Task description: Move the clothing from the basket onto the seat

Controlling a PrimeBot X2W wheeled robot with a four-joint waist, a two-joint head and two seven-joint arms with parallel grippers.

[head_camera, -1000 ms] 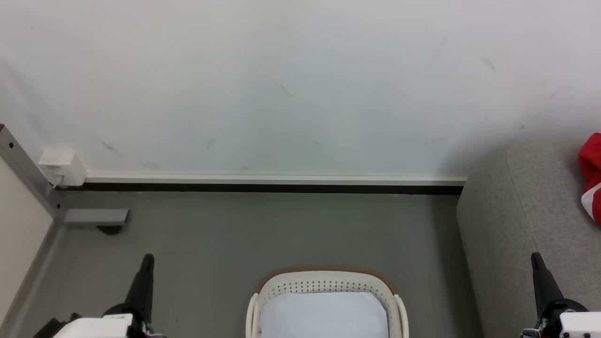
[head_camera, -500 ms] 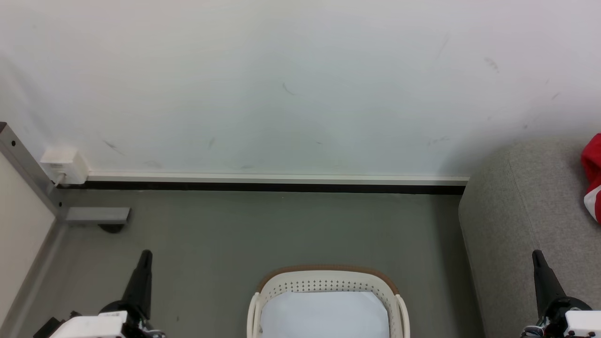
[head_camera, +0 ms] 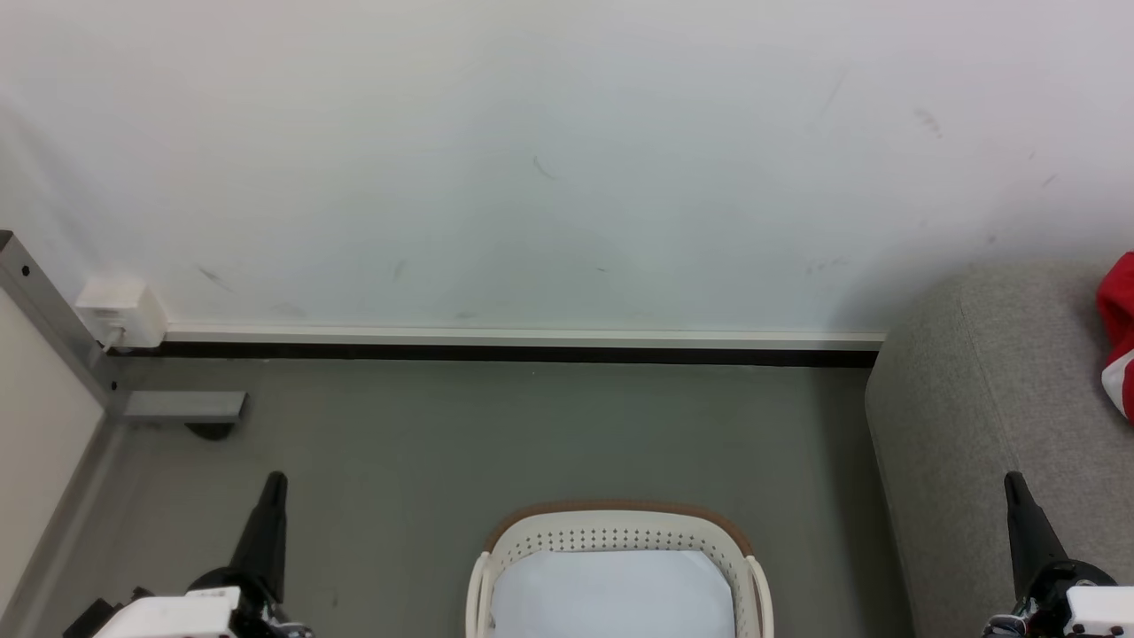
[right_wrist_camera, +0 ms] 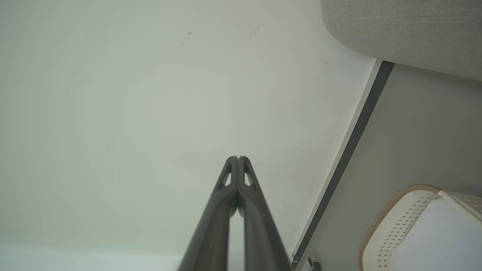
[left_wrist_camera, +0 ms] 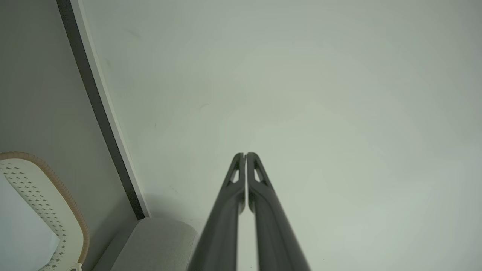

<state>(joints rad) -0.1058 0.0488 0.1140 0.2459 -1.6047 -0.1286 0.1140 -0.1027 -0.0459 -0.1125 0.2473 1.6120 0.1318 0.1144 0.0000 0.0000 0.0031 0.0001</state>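
Now | clothing (head_camera: 1118, 312): bright red, white band, crumpled | on seat (head_camera: 974, 425)

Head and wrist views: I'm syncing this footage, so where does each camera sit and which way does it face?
Head view: on the head, looking forward and down at wall, floor, basket and seat bearing red clothing; left gripper lower left, right gripper lower right.
Left wrist view: on the left wrist, facing the wall along its shut jaws; basket lower left.
Right wrist view: on the right wrist, facing the wall along its shut jaws; basket lower right.
Shared: all three show the basket, seat and wall.
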